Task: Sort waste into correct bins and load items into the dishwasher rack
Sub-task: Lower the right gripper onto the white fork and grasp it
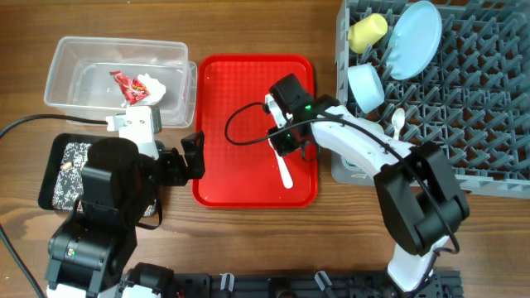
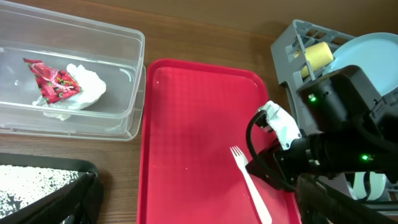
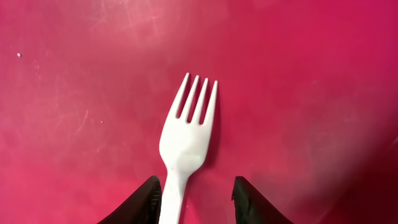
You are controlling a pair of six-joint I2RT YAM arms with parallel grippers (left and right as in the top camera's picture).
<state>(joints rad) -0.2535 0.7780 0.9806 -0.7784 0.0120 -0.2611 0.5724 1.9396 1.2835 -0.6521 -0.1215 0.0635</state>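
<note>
Jaws of my right gripper [image 3: 196, 194] stand released astride the fork [image 3: 186, 140] on the red tray [image 1: 224, 124]; next, clench its handle.

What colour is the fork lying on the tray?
The fork is white; clearest in the right wrist view.

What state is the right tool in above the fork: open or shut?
Open. The right wrist view shows the right tool with fingers apart, either side of the fork lying flat on the red tray.

no legible text, wrapper [image 2: 55, 83] print unreadable
</note>
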